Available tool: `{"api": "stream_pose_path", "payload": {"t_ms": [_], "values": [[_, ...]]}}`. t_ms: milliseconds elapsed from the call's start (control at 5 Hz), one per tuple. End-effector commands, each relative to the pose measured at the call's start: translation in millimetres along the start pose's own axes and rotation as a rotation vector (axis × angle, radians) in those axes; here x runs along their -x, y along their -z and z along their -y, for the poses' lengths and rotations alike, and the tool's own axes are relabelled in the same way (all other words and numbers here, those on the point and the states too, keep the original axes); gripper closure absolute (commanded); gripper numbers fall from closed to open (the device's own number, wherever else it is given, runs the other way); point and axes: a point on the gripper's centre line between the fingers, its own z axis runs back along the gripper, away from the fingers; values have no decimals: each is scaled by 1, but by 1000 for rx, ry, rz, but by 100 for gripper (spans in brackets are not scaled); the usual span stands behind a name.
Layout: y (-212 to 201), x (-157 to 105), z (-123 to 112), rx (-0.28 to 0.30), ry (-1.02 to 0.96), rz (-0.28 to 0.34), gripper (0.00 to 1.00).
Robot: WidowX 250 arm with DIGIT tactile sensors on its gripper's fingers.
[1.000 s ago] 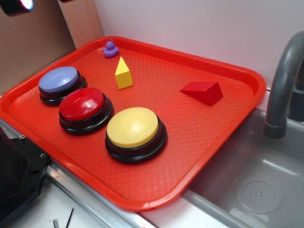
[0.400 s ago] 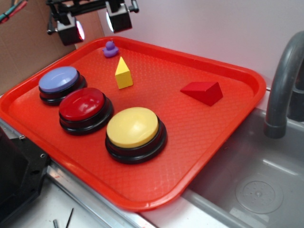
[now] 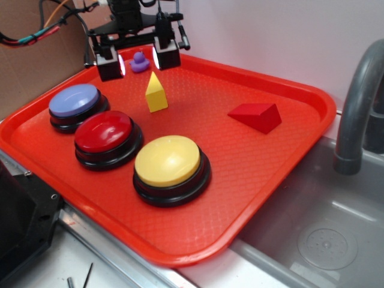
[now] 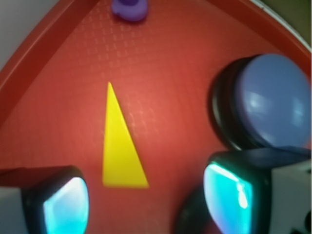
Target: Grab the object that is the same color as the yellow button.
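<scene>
I am seeing the small yellow block lying flat on the red tray, beyond the yellow button. My gripper is hovering above the tray's back edge, fingers spread wide, holding nothing, near the purple duck.

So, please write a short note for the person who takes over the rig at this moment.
Hand: open, empty, hanging above the far left part of the red tray, near the purple duck.
Yellow block: lying on the tray, untouched, in front of the hand.
Yellow button: near edge of the tray.
Done: nothing grasped.
Left: lower over the block, close, lift.
</scene>
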Motion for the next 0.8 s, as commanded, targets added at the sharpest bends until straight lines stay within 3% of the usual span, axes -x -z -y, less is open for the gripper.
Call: {"api": "stream_pose_path", "payload": {"t_ms": [0, 200, 400, 600], "values": [[29, -11, 12, 26, -9, 50, 0], [38, -8, 18, 37, 7, 39, 0], [40, -4, 19, 49, 30, 64, 72], [38, -4, 18, 74, 26, 76, 100]]}}
